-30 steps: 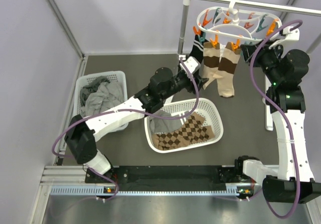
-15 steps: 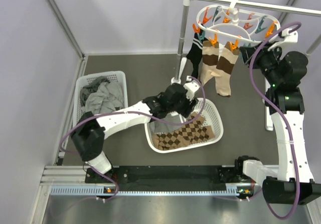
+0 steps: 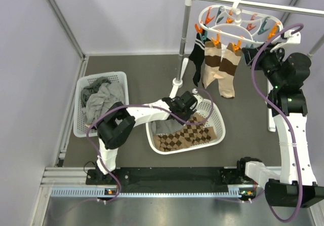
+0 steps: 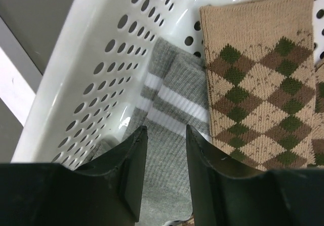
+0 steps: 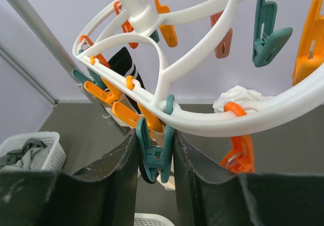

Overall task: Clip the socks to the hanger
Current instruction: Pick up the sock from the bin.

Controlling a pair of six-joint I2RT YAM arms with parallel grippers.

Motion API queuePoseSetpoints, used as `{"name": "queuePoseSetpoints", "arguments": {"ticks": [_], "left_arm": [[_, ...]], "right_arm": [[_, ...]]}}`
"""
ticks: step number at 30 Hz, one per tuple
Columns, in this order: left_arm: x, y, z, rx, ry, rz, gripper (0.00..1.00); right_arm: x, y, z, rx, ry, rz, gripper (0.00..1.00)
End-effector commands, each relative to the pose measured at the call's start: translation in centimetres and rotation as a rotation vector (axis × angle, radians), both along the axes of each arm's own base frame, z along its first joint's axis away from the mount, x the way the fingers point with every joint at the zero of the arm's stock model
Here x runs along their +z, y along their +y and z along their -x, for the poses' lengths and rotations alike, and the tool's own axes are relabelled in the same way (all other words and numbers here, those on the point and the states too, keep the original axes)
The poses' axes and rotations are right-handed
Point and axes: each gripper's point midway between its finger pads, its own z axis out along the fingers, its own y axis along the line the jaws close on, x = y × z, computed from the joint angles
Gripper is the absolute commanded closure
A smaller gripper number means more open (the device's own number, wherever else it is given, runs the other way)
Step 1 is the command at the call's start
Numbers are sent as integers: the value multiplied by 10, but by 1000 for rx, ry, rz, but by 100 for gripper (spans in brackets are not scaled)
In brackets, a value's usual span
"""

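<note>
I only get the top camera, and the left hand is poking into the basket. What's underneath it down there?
Observer: A grey sock with white stripes lies right under the left hand. The fingers are apart above it.
Operator: Is the diamond cloth in the way?
Observer: No. The diamond cloth lies beside the sock, not between the fingers.
Operator: What's the right hand doing up by the hanger?
Observer: The right hand is pinching a teal peg that hangs from the hanger.
</note>
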Motion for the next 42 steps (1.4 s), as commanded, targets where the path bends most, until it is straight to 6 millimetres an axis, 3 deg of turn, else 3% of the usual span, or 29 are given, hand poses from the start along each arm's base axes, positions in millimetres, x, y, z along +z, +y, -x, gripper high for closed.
{"name": "queuePoseSetpoints", "arguments": {"ticks": [1, 8, 11, 12, 14, 16, 23, 34, 37, 41, 42], "left_arm": [[2, -5, -5, 1, 5, -15, 59], [-19, -10, 11, -28, 96, -39, 63], [-24, -10, 15, -33, 101, -58, 74], [-22, -9, 16, -34, 105, -63, 83], [-15, -8, 14, -29, 91, -61, 91], [0, -7, 12, -24, 66, -42, 99], [73, -7, 8, -17, -44, 80, 98], [144, 5, 7, -21, -201, 208, 100], [174, 4, 8, -48, -276, 298, 100], [234, -1, 12, -85, -408, 508, 100], [241, -3, 14, -95, -422, 539, 100]], "right_arm": [[6, 4, 7, 11, -27, 13, 100], [5, 4, 5, 14, -25, 13, 100], [5, 4, 5, 14, -25, 13, 100], [4, 4, 5, 15, -22, 13, 100], [4, 4, 5, 14, -24, 15, 100], [4, 4, 5, 14, -21, 14, 100], [9, 3, 7, 9, -30, 14, 100], [16, 4, 9, 13, -40, 18, 100], [19, 5, 10, 18, -47, 19, 100], [21, 4, 11, 16, -52, 22, 100], [21, 4, 11, 16, -47, 20, 100]]}}
